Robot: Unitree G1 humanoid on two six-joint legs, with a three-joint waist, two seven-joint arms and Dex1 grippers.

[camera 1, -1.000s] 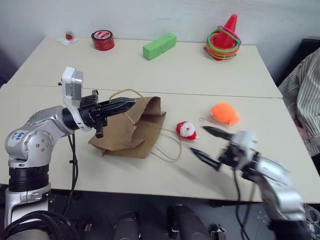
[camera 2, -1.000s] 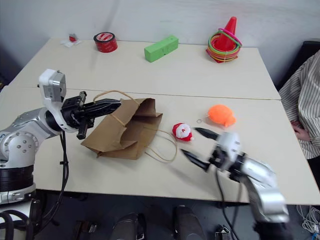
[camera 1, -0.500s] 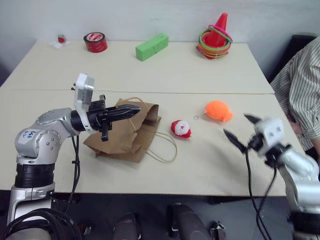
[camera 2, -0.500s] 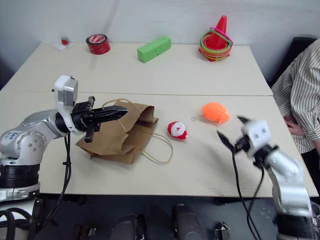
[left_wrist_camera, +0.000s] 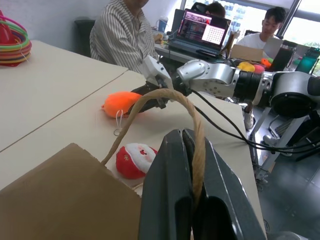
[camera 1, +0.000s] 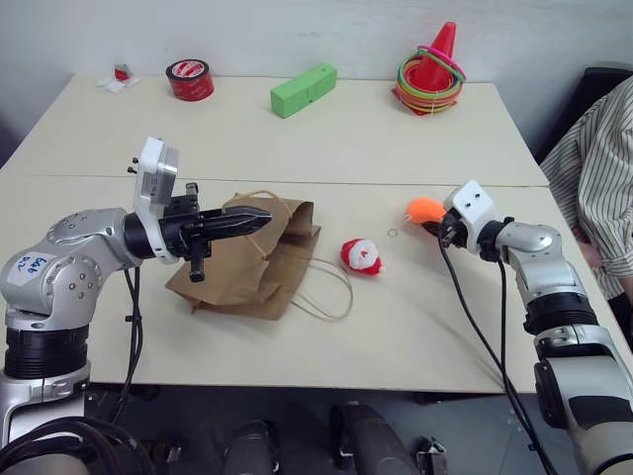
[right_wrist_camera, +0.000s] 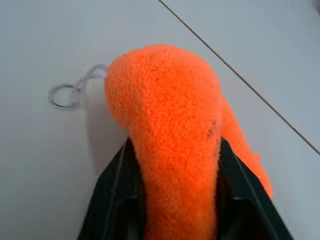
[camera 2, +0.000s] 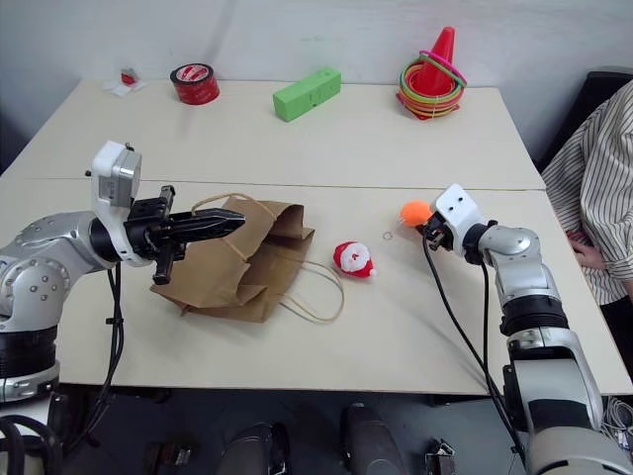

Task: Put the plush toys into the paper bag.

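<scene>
The brown paper bag [camera 1: 247, 272] lies slumped on the table, mouth toward the toys. My left gripper [camera 1: 259, 216] is shut on one of its tan cord handles [left_wrist_camera: 195, 125] and holds the loop up above the bag. The other handle [camera 1: 331, 297] lies flat on the table. The red-and-white Santa plush toy [camera 1: 362, 256] lies just right of the bag. Further right is the fuzzy orange plush toy [camera 1: 423, 208], its key ring [right_wrist_camera: 62, 95] on the table. My right gripper [right_wrist_camera: 172, 150] is shut on it, with a black finger pressed into each side.
At the table's far edge stand a green block [camera 1: 303, 90], a red cone with coloured rings [camera 1: 432, 71] and a red tape roll [camera 1: 188, 79]. A person in a striped shirt [camera 1: 598, 178] sits at the right edge.
My right arm swung forward from the table's near edge to the orange toy, and its jaws closed on it. The left gripper kept its hold on the handle.
</scene>
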